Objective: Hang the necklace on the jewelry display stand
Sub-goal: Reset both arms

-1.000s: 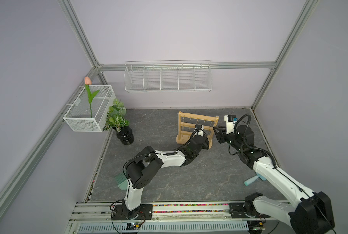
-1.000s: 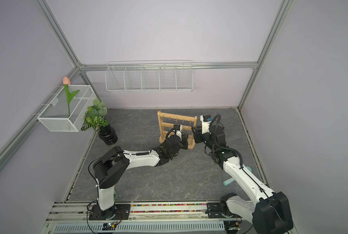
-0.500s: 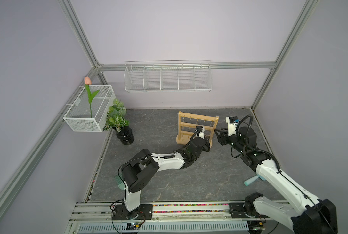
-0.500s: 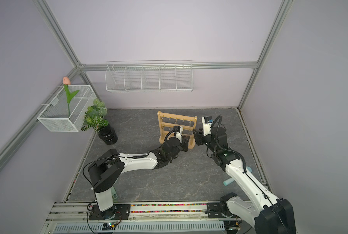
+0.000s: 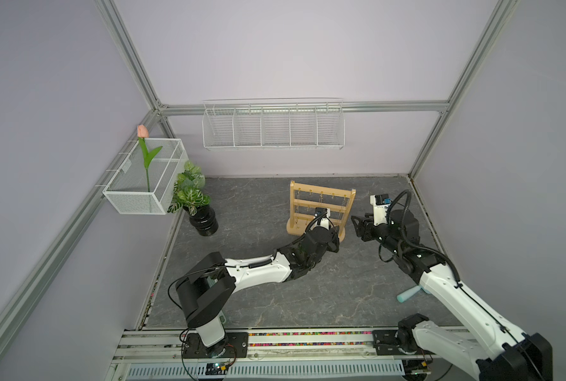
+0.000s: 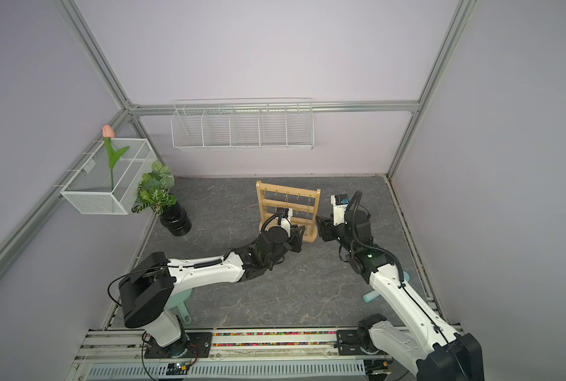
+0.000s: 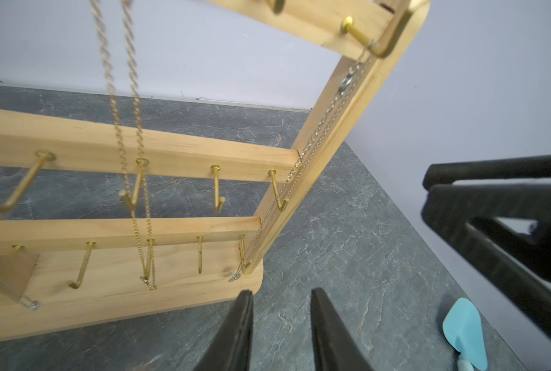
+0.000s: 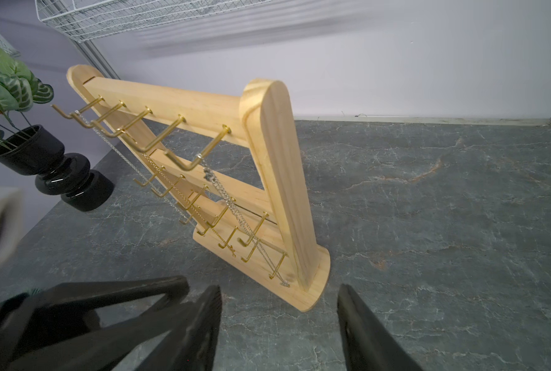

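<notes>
The left fingers (image 7: 243, 321) stand a little apart, with only the grey stone worktop (image 7: 348, 257) showing in the narrow gap between them; they pinch nothing. The right fingers (image 8: 206, 324) are spread wide and are likewise empty.

Both pairs point at the jewelry display stand (image 8: 277, 160), which stands upright on its oblong base just ahead of their tips. The rounded end of the base lies just beyond the left fingers, apart from them, and straight ahead of the open gap of the right fingers. In both top views that end of the stand sits between the two pairs, the left fingers low by the front edge of the base, the right fingers out beside the end post.

A thin silver necklace (image 7: 308, 151) hangs from the end hook of the top rail, the hook nearest the right fingers. It runs down along the post, and its lower end rests on the base close ahead of the left fingers; it is probably the piece the task means.

A gold rope necklace (image 7: 137, 128) hangs from a hook nearer the middle of the stand, farther from both pairs, its loop reaching down to the base. Beyond the stand from the right fingers stands a potted plant (image 8: 26, 151) in a black vase. A light blue tool (image 7: 466, 331) lies on the worktop to one side of the left fingers.
</notes>
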`<move>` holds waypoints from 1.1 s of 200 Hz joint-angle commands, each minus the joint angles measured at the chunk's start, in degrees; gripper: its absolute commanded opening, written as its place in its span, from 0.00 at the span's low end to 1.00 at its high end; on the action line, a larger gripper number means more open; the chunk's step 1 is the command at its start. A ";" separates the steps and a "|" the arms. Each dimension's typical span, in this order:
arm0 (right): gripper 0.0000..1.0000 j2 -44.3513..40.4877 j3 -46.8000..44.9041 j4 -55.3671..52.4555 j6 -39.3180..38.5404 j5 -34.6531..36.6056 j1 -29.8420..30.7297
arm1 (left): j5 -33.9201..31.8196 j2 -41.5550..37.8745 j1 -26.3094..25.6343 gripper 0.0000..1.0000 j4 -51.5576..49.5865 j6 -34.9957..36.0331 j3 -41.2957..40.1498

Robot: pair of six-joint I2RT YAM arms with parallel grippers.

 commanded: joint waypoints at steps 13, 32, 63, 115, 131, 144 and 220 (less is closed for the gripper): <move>0.65 0.72 -0.02 -5.99 -0.32 3.33 -0.41 | -4.48 -6.95 -0.14 0.34 -14.11 -3.02 -0.20; 0.68 0.83 -0.09 -7.98 0.15 5.09 -0.47 | -11.73 -11.48 0.45 0.35 -23.74 -2.27 2.14; 0.76 1.21 -0.33 -10.72 0.61 5.81 -1.07 | -10.21 -19.87 8.33 0.41 -31.50 -0.30 2.36; 0.89 6.06 -0.48 -9.60 -0.53 5.51 -3.73 | -10.92 -22.15 24.29 0.99 -35.20 8.05 3.08; 0.89 7.94 -0.14 -8.08 -0.67 7.75 -5.17 | -14.30 -21.79 29.73 0.99 -32.03 9.18 0.99; 0.89 9.34 -0.82 -4.72 -1.70 9.51 -7.30 | -16.83 -21.77 34.67 1.00 -29.54 10.35 -1.62; 0.89 11.18 -12.57 16.60 -6.81 13.01 -19.82 | -5.28 -22.20 53.82 1.00 -4.28 24.93 -27.56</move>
